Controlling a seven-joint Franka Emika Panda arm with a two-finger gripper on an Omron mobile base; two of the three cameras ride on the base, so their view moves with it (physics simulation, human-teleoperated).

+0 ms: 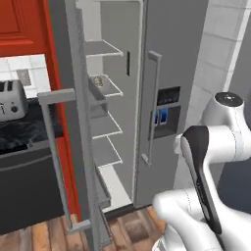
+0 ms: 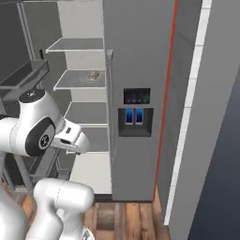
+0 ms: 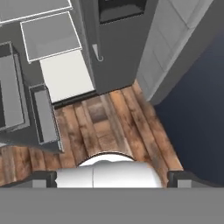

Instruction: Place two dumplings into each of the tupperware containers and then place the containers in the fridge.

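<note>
Gripper (image 3: 112, 177): two dark fingertips (image 3: 43, 178) at the bottom corners of the hand view, spread wide apart, nothing between them. It points down at wooden floor (image 3: 131, 122) just in front of the fridge.

Hand view, going outward: at 12 o'clock the foot of the shut fridge door (image 3: 118, 48) with its handle end; at 10 to 11 o'clock the pale inner shelves (image 3: 50, 37) and white fridge floor; at 9 o'clock the bins of the open door (image 3: 43, 116).

Fridge (image 1: 176, 59): left door (image 1: 73, 122) swung open, right door shut, dispenser panel (image 1: 166, 110) on its face. In the left base view a tupperware container (image 1: 99, 81) sits on the second shelf from the top, at about 11 o'clock from frame centre. Right base view shows a small tan thing there, tub or contents (image 2: 94, 74), too small to tell which.

Toaster (image 1: 11, 99) on the dark counter (image 1: 27, 132) at 9 o'clock, red cabinet (image 1: 22, 24) above it.
</note>
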